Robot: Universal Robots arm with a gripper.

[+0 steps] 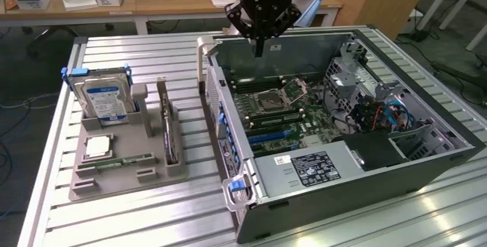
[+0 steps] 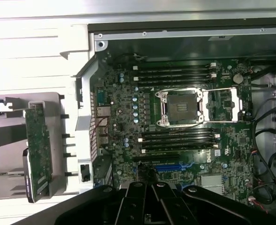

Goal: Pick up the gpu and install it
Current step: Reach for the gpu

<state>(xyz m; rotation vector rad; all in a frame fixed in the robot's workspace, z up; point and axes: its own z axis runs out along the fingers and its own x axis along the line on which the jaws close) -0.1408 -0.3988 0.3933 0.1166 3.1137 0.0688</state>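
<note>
One arm on this rig. Its claw (image 1: 259, 48) is pinched together with nothing in it. It hangs over the open computer case (image 1: 396, 181), near the case's far wall and above the motherboard (image 1: 281, 110).

The gpu (image 1: 169, 128) stands on its edge in a slot of the grey holder (image 1: 141, 140). That holder sits on the slatted table (image 1: 152, 224) at the exterior view's left of the case, well apart from the claw. The same holder has a blue-labelled hard drive (image 1: 105, 100) standing upright, a memory stick (image 1: 122, 160) standing on its long edge and a small square chip (image 1: 99, 146).

The wrist view looks down past the closed claw (image 2: 152, 197) at the motherboard and its processor socket (image 2: 182, 107). The gpu (image 2: 38, 154) shows its green board side there, just outside the case wall.
</note>
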